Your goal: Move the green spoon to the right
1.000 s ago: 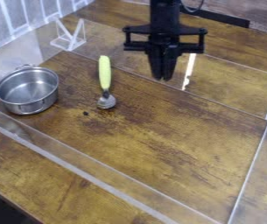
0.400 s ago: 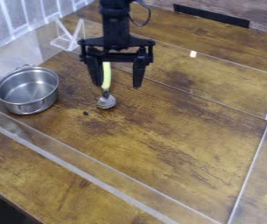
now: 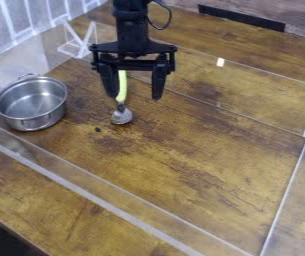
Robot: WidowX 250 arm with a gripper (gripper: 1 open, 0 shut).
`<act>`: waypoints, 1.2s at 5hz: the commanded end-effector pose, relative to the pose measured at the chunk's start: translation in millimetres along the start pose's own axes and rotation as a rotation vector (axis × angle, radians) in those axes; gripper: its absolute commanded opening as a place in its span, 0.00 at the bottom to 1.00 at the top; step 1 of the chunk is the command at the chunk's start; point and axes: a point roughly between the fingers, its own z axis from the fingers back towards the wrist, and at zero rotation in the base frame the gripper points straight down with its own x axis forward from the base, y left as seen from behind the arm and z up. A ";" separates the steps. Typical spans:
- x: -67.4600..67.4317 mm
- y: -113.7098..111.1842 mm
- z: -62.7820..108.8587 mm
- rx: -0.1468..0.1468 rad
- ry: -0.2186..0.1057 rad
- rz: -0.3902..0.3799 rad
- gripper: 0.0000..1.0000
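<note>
you're hovering black gripper, jaws spread wide, empty, straddling slim yellow-green-handled spoon lying on wooden table beside steel pot. pre-grasp step; next: lowering, closing on handle.

The green spoon lay flat on the desk, yellow-green handle pointing away, grey bowl nearest the camera

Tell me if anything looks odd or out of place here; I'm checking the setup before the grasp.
Nothing stands out. The green spoon lies flat on the wooden table, the steel pot sits upright and empty to its left, and the open gripper hangs over the spoon's handle.
</note>
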 end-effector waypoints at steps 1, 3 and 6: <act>-2.1 -1.3 4.2 -0.019 -0.049 -0.028 1.00; 12.7 11.6 -6.2 -0.011 -0.026 -0.104 0.00; 37.1 4.3 53.8 -0.034 -0.072 -0.131 0.00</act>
